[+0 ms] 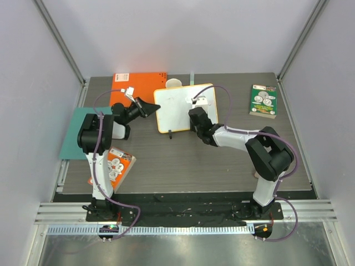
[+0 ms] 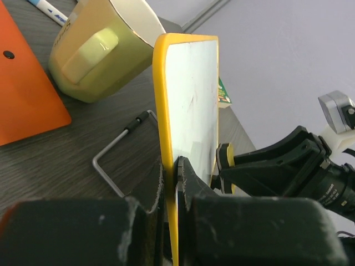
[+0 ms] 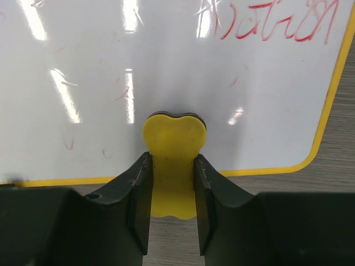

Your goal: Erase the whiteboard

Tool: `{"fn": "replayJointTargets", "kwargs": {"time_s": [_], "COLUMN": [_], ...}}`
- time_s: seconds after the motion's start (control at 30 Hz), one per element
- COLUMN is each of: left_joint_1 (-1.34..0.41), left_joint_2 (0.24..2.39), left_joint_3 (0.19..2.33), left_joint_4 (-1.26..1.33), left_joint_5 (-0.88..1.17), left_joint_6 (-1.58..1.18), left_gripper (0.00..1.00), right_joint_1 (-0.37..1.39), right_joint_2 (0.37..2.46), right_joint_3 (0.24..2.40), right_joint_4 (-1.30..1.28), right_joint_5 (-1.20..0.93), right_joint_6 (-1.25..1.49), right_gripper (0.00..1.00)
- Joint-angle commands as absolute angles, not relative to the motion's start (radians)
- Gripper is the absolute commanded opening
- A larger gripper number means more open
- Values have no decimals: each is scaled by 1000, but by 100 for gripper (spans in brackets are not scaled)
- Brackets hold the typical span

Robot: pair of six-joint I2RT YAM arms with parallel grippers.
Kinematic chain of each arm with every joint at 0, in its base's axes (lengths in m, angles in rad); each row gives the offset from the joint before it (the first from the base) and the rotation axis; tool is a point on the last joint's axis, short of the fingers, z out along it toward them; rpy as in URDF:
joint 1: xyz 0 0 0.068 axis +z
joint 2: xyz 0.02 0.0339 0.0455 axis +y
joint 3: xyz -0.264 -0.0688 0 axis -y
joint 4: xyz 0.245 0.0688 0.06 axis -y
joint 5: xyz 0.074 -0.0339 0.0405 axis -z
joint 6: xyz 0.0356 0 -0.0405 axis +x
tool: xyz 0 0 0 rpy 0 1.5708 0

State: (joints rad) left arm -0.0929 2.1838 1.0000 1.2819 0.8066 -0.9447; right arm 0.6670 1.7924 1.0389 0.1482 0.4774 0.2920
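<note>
The whiteboard (image 1: 180, 108), white with a yellow-orange rim, stands tilted on the dark table at the back middle. My left gripper (image 1: 151, 107) is shut on its left rim; in the left wrist view the rim (image 2: 166, 111) runs edge-on between my fingers. My right gripper (image 1: 194, 119) is shut on a small yellow eraser (image 3: 173, 166) whose dark pad presses against the board's lower face. Red scribbles (image 3: 272, 25) show at the board's upper right in the right wrist view, with faint red traces nearer the middle.
An orange notebook (image 1: 130, 86) lies behind the left gripper, a teal sheet (image 1: 75, 133) at the left edge. A cream mug (image 2: 100, 47) and a marker (image 2: 52, 11) sit behind the board. A green booklet (image 1: 263, 101) lies back right, an orange booklet (image 1: 117, 166) near left.
</note>
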Motion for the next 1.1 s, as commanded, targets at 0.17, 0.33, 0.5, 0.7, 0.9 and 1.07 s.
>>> {"fn": "replayJointTargets", "kwargs": {"time_s": [0.17, 0.33, 0.5, 0.7, 0.9, 1.07], "left_joint_1": [-83, -71, -71, -72, -71, -72], "left_joint_2": [2131, 2141, 2145, 2152, 2148, 2146], "left_joint_3": [979, 979, 979, 980, 976, 973], "left_joint_4": [1178, 1218, 1224, 1244, 1243, 1244], "left_joint_5": [838, 848, 854, 857, 856, 850], "left_joint_6": [-772, -801, -807, -819, -816, -815], "left_gripper": [0, 0, 0, 0, 0, 0], "right_joint_1": [585, 525, 502, 563, 578, 516], "right_joint_2": [1804, 1841, 1884, 1945, 2016, 2022], "right_joint_3": [1098, 1108, 1189, 1287, 1338, 1356], "right_joint_4": [265, 383, 391, 321, 279, 222], "right_joint_5": [480, 448, 373, 327, 373, 389], "right_joint_6": [239, 216, 186, 161, 193, 238], "right_gripper": [1, 1, 1, 1, 1, 1]}}
